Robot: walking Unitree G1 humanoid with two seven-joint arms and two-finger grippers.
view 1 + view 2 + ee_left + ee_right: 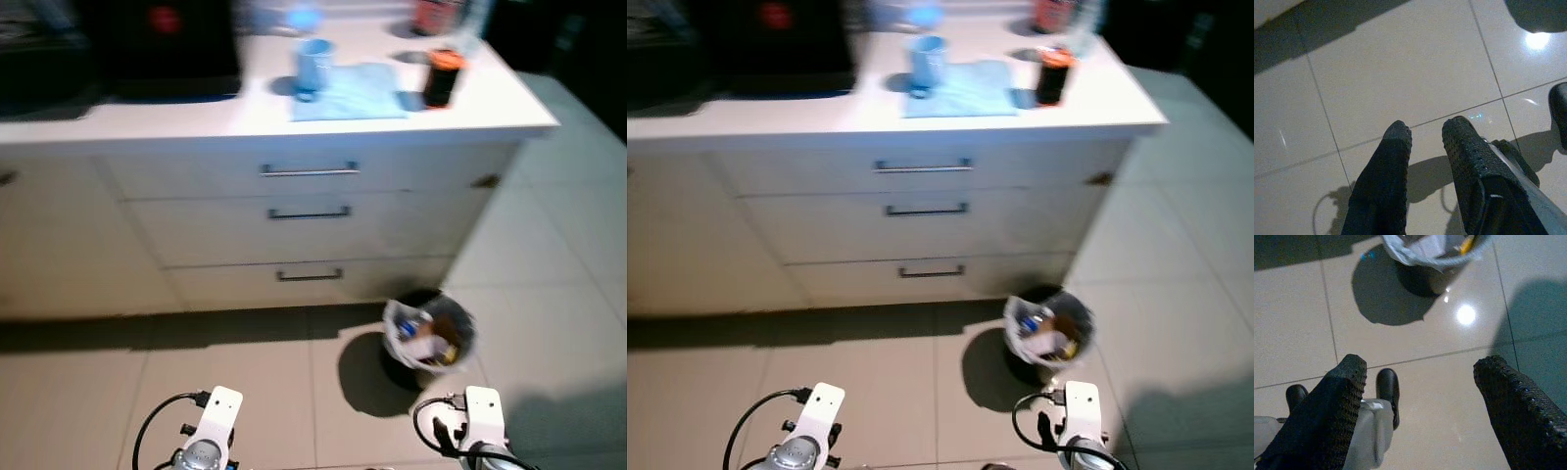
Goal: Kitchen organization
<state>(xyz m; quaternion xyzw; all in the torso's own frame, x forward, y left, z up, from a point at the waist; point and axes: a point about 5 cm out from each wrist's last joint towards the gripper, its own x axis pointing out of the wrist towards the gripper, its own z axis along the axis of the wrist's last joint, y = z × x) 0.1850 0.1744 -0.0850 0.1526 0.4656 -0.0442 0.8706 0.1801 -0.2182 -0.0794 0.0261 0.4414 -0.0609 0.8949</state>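
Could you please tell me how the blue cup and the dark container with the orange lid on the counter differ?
The blue cup is light blue and open-topped; the dark container is near black with an orange lid. The cup stands at the left edge of the blue cloth, the container just beside the cloth on the robot's right. Both stand upright on the white counter.

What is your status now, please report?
Both arms low, nothing held: left gripper jaws slightly apart, right gripper jaws wide open. Blue cup and cloth on counter. Trash bin on floor before drawers.
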